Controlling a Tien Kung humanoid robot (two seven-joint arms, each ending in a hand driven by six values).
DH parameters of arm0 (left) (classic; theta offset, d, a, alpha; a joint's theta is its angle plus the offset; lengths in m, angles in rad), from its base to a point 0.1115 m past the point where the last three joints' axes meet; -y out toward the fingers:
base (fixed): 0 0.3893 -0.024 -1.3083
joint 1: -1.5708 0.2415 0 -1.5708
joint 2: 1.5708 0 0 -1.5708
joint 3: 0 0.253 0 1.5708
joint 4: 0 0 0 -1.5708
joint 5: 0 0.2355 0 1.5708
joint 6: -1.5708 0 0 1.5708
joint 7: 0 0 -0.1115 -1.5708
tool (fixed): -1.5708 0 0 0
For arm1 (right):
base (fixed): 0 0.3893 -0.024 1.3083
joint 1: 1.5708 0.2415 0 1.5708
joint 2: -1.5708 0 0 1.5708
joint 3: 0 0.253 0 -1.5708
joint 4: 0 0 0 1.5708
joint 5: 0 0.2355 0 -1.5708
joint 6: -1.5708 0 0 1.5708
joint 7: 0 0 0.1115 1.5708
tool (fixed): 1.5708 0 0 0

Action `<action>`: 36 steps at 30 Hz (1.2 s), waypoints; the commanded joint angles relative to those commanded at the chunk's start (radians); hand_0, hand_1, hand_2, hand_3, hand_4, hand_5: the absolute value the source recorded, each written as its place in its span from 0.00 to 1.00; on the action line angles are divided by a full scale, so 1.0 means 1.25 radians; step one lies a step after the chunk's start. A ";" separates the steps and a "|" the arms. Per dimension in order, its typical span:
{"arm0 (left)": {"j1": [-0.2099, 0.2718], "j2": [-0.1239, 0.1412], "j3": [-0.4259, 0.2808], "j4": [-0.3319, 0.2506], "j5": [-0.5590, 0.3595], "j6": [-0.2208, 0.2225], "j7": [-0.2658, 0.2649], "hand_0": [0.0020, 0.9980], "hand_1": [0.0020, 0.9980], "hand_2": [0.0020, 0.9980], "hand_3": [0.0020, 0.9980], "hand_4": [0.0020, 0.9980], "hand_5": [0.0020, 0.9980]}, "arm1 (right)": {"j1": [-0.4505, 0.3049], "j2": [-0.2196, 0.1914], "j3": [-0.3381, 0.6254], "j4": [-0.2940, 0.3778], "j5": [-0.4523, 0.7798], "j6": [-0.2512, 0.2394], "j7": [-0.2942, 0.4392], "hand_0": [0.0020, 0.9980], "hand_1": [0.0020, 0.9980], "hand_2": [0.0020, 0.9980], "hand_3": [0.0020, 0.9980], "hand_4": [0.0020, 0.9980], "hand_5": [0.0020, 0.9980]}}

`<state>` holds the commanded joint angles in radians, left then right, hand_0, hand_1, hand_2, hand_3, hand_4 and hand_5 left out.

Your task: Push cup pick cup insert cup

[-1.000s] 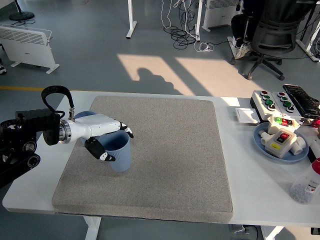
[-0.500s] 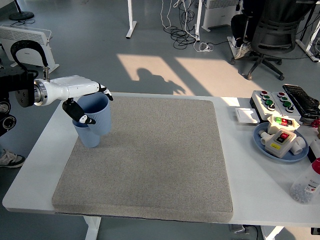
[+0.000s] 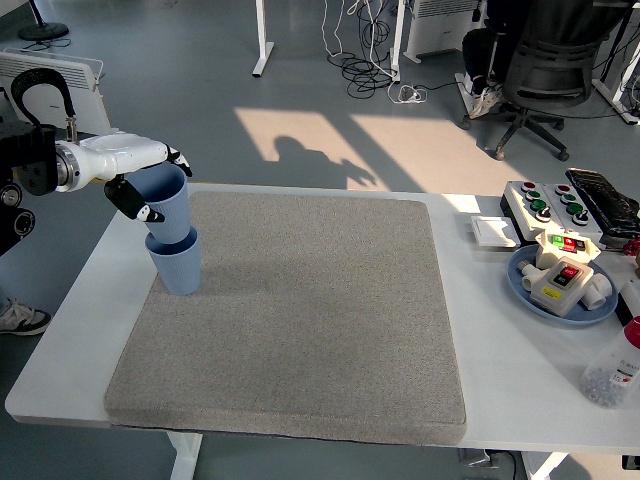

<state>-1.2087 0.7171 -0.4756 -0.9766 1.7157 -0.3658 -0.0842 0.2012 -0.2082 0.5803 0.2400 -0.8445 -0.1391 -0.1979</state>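
A blue cup stands upright on the grey mat, near the mat's left edge. My left hand comes in from the left with its white fingers curled around a second blue cup. This held cup is upright, directly above the standing cup, with its bottom at or just inside the lower cup's rim. My right hand is out of view.
At the right are a blue plate with a button box, a white button panel, a small white dish and a clear bottle. The white table shows bare beside the mat's left edge.
My left hand carried the held cup from the mat's left middle up and left, and it now hangs over the standing cup.
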 joint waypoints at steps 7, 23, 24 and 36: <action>0.005 -0.003 0.011 0.027 -0.027 0.004 -0.007 0.46 0.55 0.62 0.46 0.50 0.00 | 0.003 -0.001 -0.001 0.000 0.001 0.000 0.001 0.73 0.67 0.64 0.57 0.13 0.36; 0.014 -0.015 0.026 0.054 -0.055 0.021 -0.026 0.45 0.59 0.65 0.48 0.57 0.00 | 0.006 -0.001 -0.001 -0.001 0.001 0.000 0.001 0.73 0.67 0.64 0.57 0.13 0.36; 0.015 -0.015 0.026 0.056 -0.056 0.020 -0.028 0.45 0.59 0.65 0.48 0.57 0.00 | 0.006 -0.001 -0.001 -0.001 0.002 0.000 0.001 0.73 0.67 0.64 0.57 0.13 0.36; 0.024 -0.027 0.029 0.092 -0.074 0.053 -0.047 0.66 0.82 0.94 0.87 0.82 0.14 | 0.008 0.000 0.000 -0.001 -0.001 0.000 0.001 0.73 0.67 0.64 0.57 0.13 0.36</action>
<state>-1.1786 0.6835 -0.4394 -0.8614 1.6226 -0.3000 -0.1430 0.2117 -0.2082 0.5808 0.2390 -0.8458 -0.1391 -0.1966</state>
